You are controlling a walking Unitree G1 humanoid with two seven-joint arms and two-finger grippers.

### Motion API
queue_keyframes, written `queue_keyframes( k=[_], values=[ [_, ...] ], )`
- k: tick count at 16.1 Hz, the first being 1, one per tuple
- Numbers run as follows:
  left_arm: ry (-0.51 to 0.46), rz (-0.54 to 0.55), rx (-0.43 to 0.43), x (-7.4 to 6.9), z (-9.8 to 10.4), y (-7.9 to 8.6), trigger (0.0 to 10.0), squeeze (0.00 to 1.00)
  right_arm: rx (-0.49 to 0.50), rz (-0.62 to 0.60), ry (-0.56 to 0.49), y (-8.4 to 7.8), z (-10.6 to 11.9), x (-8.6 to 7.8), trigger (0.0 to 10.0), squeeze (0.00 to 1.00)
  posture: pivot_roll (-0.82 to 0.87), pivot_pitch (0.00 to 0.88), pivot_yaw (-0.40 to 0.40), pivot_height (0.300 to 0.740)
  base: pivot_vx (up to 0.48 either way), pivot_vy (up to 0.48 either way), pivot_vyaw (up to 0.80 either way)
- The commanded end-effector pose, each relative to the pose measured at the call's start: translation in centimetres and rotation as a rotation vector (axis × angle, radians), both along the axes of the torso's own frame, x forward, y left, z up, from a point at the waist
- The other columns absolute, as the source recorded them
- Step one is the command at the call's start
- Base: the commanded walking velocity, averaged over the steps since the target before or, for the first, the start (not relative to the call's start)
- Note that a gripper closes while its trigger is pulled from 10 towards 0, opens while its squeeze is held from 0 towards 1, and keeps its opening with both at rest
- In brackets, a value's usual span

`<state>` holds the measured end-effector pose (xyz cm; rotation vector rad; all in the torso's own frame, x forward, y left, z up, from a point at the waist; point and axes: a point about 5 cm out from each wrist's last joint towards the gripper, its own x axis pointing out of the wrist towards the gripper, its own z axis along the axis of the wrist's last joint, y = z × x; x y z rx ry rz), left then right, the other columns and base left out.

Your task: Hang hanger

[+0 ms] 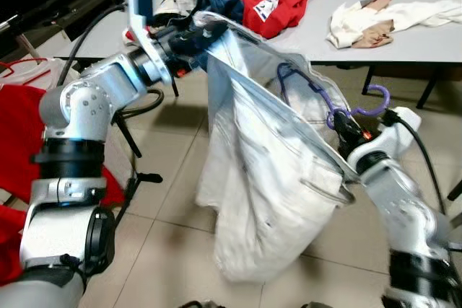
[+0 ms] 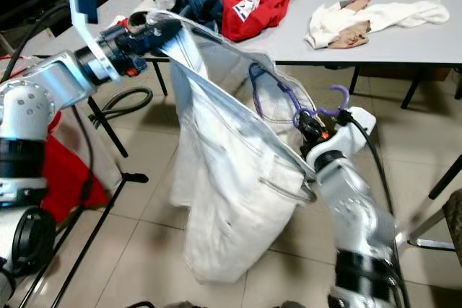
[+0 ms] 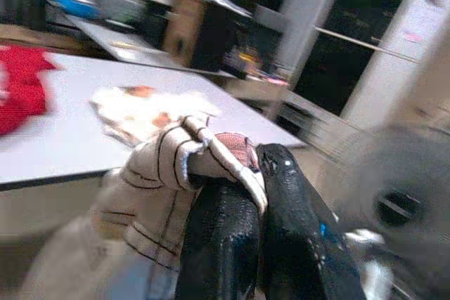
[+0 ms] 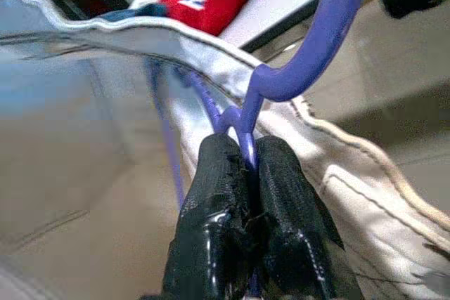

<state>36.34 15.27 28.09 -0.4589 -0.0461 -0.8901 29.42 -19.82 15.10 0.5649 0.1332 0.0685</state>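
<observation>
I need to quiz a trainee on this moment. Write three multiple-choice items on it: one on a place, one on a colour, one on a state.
1. Where does the crumpled red shirt lie?
A. On the grey table
B. On the tiled floor
C. Over the right arm

2. What colour is the thin plastic hanger held inside the pale white garment?
A. Green
B. Purple
C. Black

3. What is the state of the right gripper?
A. Wide open, holding nothing
B. Shut on the table edge
C. Shut on the hanger's neck

Answers:
1 A, the head views show the shirt on the tabletop behind the garment.
2 B, its hook and frame show purple in the head and right wrist views.
3 C, the right wrist view shows both black fingers pinching the hanger just below its hook, while the left gripper pinches the garment's edge.
</observation>
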Motion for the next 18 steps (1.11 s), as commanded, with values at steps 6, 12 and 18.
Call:
queue_keyframes(
  k=[6,12,18],
  values=[
    [0.117,0.380,0.320,0.4,-7.1,6.0,0.0,0.00,0.068,-0.224,-0.125,-5.5,4.6,-2.2,10.0,0.00,-0.10,0.000,0.166,0.740,0.000,0.000,0.00],
    [0.378,0.488,0.917,-3.0,-20.5,5.6,0.0,0.00,-0.117,0.019,-0.245,-1.5,10.9,-2.2,10.0,0.00,-0.14,0.000,0.125,0.740,0.000,0.000,0.00],
    [0.523,0.394,1.088,-8.7,-29.8,2.6,0.0,0.00,-0.262,0.187,-0.221,1.2,12.6,-1.7,10.0,0.00,-0.16,0.000,0.043,0.740,0.000,0.000,0.00]
  ],
)
